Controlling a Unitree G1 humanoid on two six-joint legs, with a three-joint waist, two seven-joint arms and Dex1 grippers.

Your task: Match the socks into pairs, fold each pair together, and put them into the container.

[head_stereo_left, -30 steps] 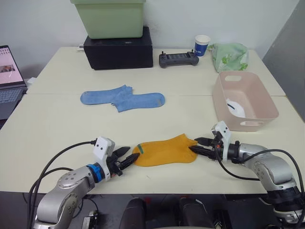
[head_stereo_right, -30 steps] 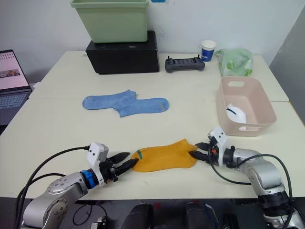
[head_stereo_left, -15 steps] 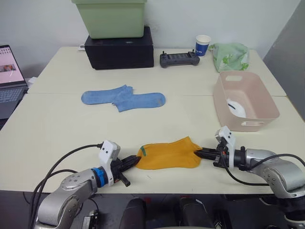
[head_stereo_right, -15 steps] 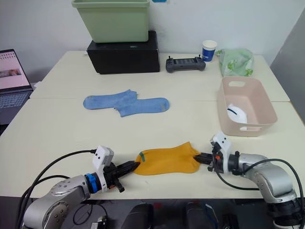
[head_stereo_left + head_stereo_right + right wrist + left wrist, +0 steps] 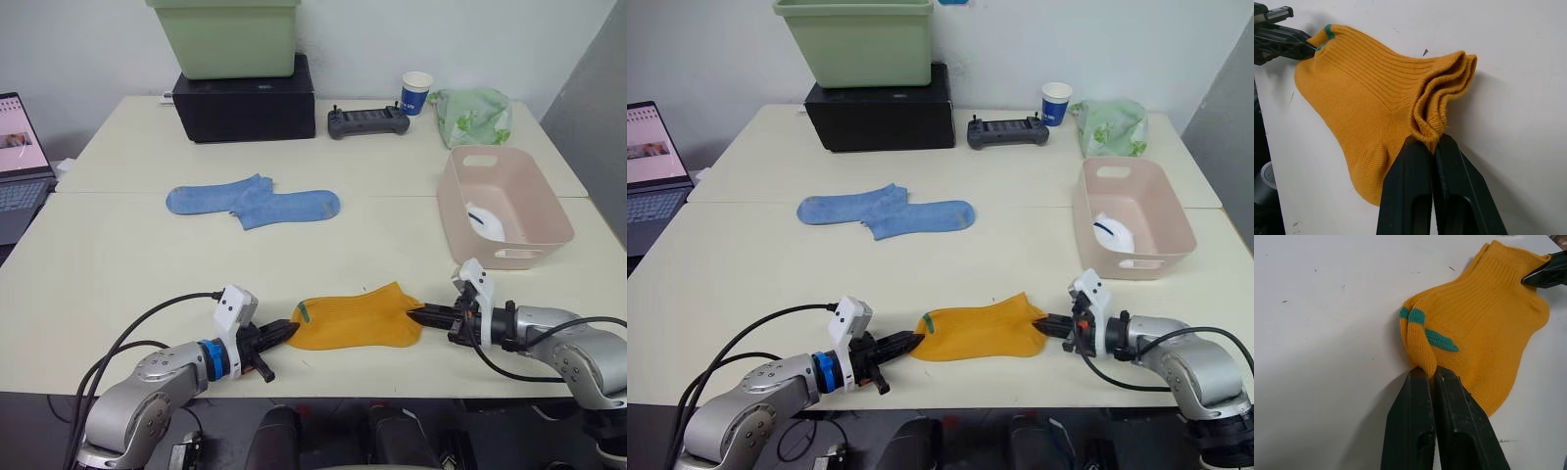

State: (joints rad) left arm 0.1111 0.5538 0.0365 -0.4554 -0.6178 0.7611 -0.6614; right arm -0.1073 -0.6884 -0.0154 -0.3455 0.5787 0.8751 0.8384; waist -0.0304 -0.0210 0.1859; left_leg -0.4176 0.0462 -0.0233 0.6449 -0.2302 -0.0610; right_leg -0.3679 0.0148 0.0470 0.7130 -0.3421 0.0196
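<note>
Both arms lie low along the near edge of the table (image 5: 118, 264), forearms nearly flat and pointing inward at each other, with the mustard-orange socks (image 5: 355, 318) stretched between them. The left gripper (image 5: 279, 335) reaches in from the near left, its two black fingers pinched together on the toe end, right by the green marks; the left wrist view shows the fingers (image 5: 1415, 431) pressed side by side with a fold of orange knit caught at their tips. The right gripper (image 5: 423, 316) comes in from the near right, fingers clamped on the bunched cuff, and the right wrist view shows the layered cuff edges gathered at the fingertips (image 5: 1422, 161). The stacked orange pair lies flat on the table, heel bulge toward the near edge. Farther back, left of centre, the two light blue socks (image 5: 253, 202) lie overlapping at their cuff ends. The pink container (image 5: 502, 208) stands at the right, well apart from the orange pair, with a white sock (image 5: 486, 219) lying inside it. At the far edge sit a green bin (image 5: 224, 37) on a black box (image 5: 245, 99), a controller (image 5: 367, 121), a blue paper cup (image 5: 415, 93) and a green bag (image 5: 471, 115); a laptop (image 5: 20, 166) shows at the far left
</note>
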